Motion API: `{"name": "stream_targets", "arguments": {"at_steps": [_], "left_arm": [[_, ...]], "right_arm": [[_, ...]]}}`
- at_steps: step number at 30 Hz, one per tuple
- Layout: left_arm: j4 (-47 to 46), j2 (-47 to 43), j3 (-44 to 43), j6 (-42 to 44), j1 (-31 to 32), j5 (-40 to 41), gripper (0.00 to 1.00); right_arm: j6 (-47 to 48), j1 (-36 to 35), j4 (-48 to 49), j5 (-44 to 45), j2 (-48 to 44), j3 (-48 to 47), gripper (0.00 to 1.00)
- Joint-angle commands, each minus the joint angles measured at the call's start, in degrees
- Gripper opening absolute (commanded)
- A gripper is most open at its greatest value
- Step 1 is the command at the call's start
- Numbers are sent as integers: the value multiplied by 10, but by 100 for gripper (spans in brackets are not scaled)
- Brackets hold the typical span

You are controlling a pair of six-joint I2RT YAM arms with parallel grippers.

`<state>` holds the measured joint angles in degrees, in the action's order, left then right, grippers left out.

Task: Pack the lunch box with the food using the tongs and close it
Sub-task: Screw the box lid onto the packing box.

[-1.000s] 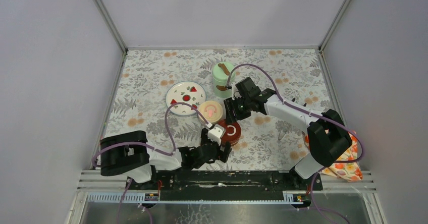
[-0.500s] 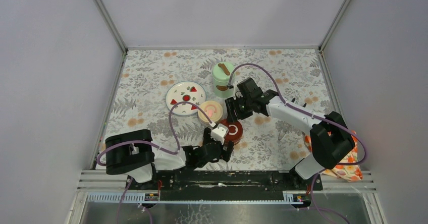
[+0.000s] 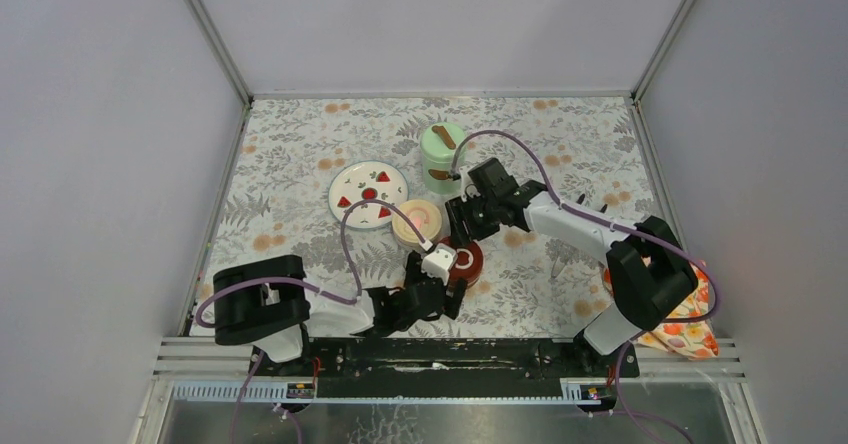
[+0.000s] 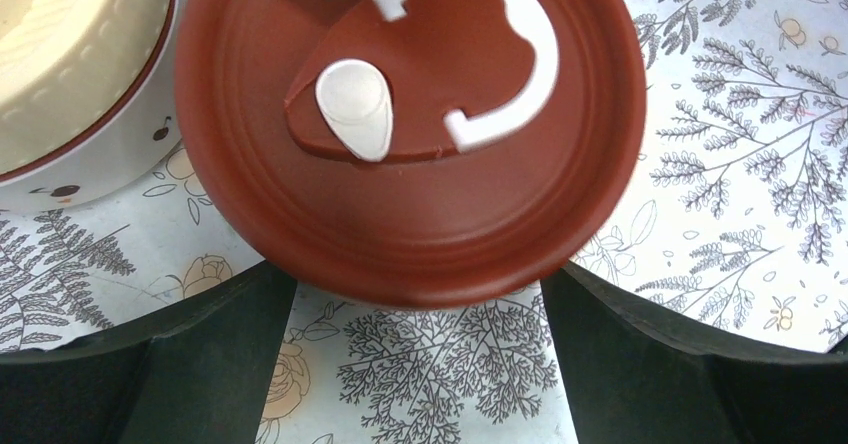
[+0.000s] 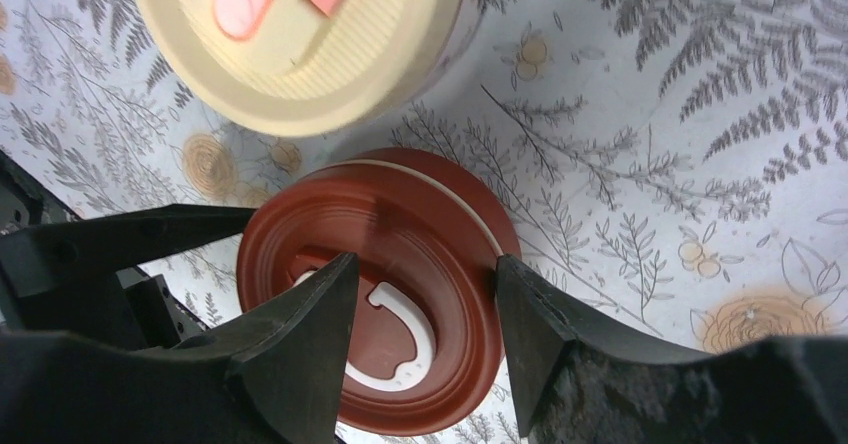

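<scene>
From above, the white camera (image 3: pixel 437 261) on the left wrist covers the near-left part of the red lid (image 3: pixel 470 260). The left wrist view cuts off that lid's far edge and most of the cream-lidded bowl (image 4: pixel 70 74). In the right wrist view, the right gripper (image 5: pixel 425 262) hides the red lid's near part behind its fingers. Both lids hide what the bowls hold. The right arm (image 3: pixel 640 284) overlaps the flowered cloth (image 3: pixel 690 334).

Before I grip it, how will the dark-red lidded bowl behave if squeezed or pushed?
Probably slippery: its dark-red lid looks smooth, glossy and round. Low and wide, it should slide on the tablecloth rather than tip. A push could nudge the cream-lidded bowl close beside it.
</scene>
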<state>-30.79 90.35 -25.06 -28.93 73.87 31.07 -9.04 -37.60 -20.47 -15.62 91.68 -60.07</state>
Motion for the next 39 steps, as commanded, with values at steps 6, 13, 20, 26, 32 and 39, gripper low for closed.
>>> {"name": "stream_targets", "arguments": {"at_steps": [6,13,20,26,32,39], "left_arm": [[82,13,-57,-70,-8,29,93],[105,4,-64,-96,-12,35,84],[132,-5,-68,-118,-15,43,80],[145,-11,-67,-131,-15,52,78],[158,-3,-64,-139,-16,54,77],[161,-8,-60,-135,-16,49,77]], "right_arm": [[-53,-41,-23,14,-79,85,59],[-106,-66,-28,58,-130,139,47],[-151,-84,-20,57,-137,170,33],[-197,-92,-17,48,-141,197,29],[-209,-92,-40,65,-199,190,32],[-185,-65,-58,65,-207,168,35]]}}
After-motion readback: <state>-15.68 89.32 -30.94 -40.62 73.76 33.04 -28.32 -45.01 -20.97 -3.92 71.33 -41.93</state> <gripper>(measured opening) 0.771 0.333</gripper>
